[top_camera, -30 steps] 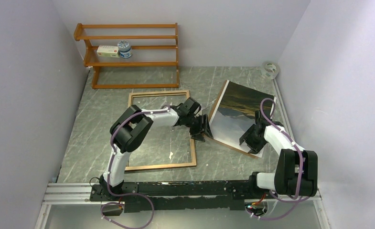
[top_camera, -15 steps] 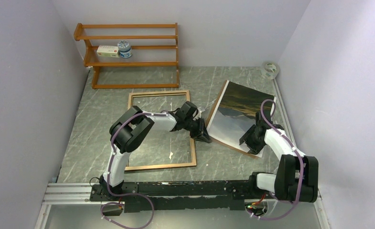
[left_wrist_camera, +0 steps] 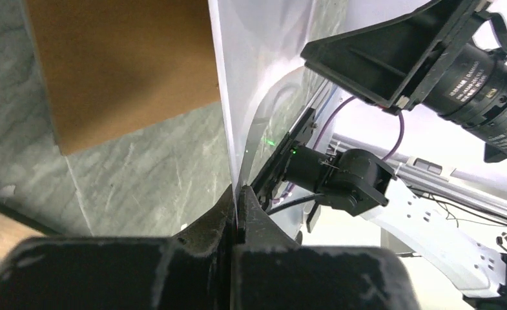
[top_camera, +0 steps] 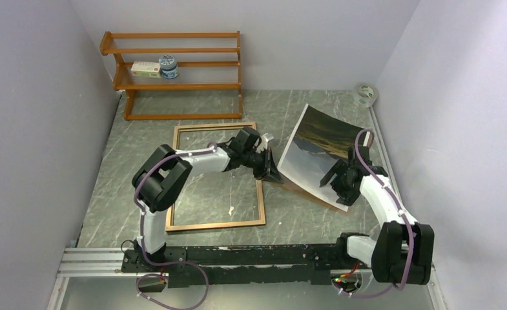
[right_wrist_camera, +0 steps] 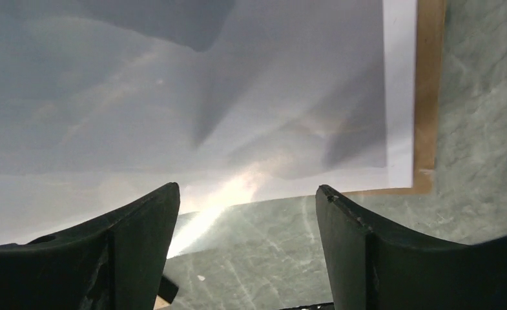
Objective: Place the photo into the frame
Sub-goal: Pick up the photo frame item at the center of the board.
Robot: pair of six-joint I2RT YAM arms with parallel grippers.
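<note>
While the left arm (top_camera: 192,160) hides part of the frame (top_camera: 175,181), which lies flat on the table (top_camera: 134,168), the left gripper (top_camera: 271,170) pinches the photo (top_camera: 315,145) by its left edge, that edge raised. The photo's long side runs far to near, its near end leaning left. Only the left wrist view shows its white back. The right gripper (top_camera: 338,184) hangs with fingers spread wide at the photo's near right corner
</note>
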